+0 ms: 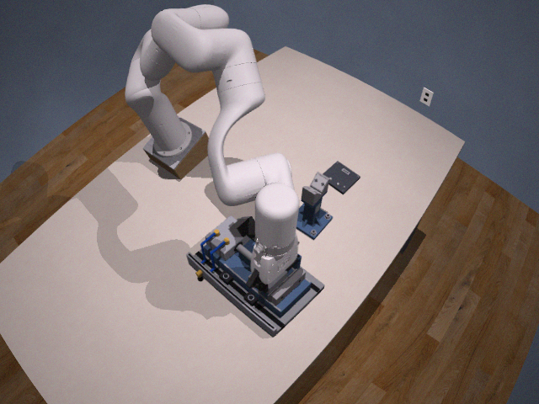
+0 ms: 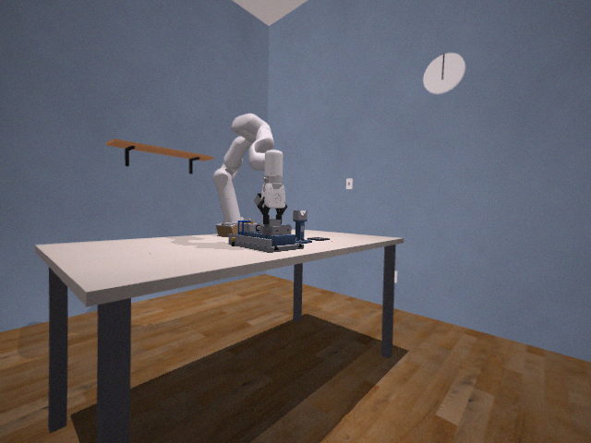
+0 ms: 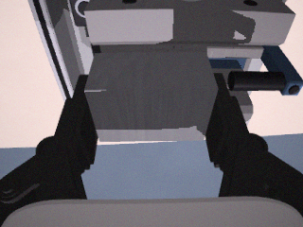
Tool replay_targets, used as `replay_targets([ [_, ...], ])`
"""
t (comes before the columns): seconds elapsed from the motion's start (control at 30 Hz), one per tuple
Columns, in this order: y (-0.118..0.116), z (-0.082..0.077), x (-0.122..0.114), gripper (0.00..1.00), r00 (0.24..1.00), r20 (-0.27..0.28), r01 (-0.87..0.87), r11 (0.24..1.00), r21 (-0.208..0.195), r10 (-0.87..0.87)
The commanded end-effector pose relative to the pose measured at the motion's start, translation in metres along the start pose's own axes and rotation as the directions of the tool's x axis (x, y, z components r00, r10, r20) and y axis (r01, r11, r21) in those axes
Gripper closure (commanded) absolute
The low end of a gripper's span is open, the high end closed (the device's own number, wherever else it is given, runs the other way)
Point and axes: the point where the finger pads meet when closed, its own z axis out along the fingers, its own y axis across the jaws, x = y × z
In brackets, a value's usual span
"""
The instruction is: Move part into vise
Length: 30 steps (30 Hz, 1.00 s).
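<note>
In the wrist view my gripper [image 3: 151,93] is shut on the part [image 3: 151,96], a grey block held by its two short ends between the black fingers. Its top face is plain, with no slot showing. The part hangs low in the open vise. The work stop [image 3: 256,79], a short black rod, points in from the right, near the right finger. Blue wall shows past the part, beyond the table edge. The fixed jaw and the low bars are hidden. From the side, the gripper [image 2: 271,220] points straight down into the vise.
The V-block [image 1: 314,191] stands on a blue post right of the vise. The dark infeed plate [image 1: 342,176] lies beyond it with nothing on it. Blue air lines with yellow fittings [image 1: 213,247] sit at the vise's cylinder end. The arm's base [image 1: 176,150] is at the back left.
</note>
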Motion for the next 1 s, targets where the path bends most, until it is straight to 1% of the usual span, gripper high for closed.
replay_targets([
  [0.0, -0.0002, -0.0003, -0.0016, 1.0, 1.0, 0.004, 0.0, 1.0, 0.0, 0.0],
  [0.97, -0.0002, 0.0076, -0.0016, 1.0, 1.0, 0.004, 0.0, 1.0, 0.0, 0.0],
])
